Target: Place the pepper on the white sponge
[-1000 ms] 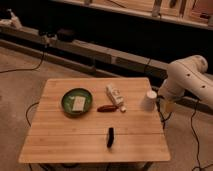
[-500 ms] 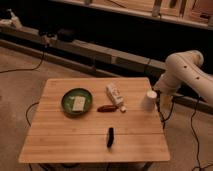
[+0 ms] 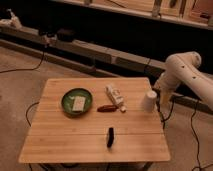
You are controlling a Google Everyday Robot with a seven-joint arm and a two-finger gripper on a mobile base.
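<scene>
The pepper (image 3: 106, 108), slim and reddish-brown, lies on the wooden table (image 3: 75, 140) near its middle. Left of it stands a green bowl (image 3: 66, 95) with the white sponge (image 3: 79, 103) lying inside. My gripper (image 3: 161, 100) hangs at the table's right edge, just right of a white cup (image 3: 149, 100) and well away from the pepper. Its fingers stand open with nothing in them. The white arm (image 3: 180, 67) curves up behind it.
A white packet (image 3: 114, 95) lies just behind the pepper. A black upright object (image 3: 110, 136) stands near the table's front edge. Cables trail on the floor around the table, and a long low ledge (image 3: 100, 50) runs behind it.
The arm has sunk a little and drawn slightly back at the table's right edge. Pepper, bowl, cup and the other things have not moved.
</scene>
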